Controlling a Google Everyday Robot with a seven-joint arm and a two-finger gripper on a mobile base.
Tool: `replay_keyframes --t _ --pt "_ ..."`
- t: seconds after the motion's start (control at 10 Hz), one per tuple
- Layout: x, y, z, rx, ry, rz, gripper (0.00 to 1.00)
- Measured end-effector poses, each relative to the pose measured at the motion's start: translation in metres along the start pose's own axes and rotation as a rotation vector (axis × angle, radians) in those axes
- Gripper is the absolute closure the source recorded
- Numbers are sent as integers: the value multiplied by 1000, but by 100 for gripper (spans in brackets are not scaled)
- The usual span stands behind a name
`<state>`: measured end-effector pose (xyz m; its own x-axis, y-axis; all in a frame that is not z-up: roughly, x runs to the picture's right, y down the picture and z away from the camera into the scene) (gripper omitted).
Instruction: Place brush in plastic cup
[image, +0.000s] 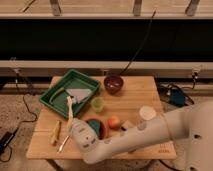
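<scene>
The slim white bar of my gripper runs from the near edge of the green tray down toward the table's front left. My gripper (71, 125) sits at the tip of my white arm reaching in from the lower right. It does not grip the brush. The plastic cup (97, 103), small and lime green, stands upright just right of the bar's upper end, with a small gap between them.
A green tray (59, 95) holding a grey piece lies at the back left. A dark bowl (114, 84) stands behind the cup. A teal bowl (100, 128), an orange fruit (114, 122) and a white cup (147, 112) lie to the right. A yellow stick (56, 133) and a fork (63, 145) rest front left.
</scene>
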<state>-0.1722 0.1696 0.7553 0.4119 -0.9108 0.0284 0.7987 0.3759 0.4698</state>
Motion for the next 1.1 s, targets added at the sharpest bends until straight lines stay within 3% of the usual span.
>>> replay_keyframes --t 1.1 --pt "-5 -5 2 -4 -2 33 20"
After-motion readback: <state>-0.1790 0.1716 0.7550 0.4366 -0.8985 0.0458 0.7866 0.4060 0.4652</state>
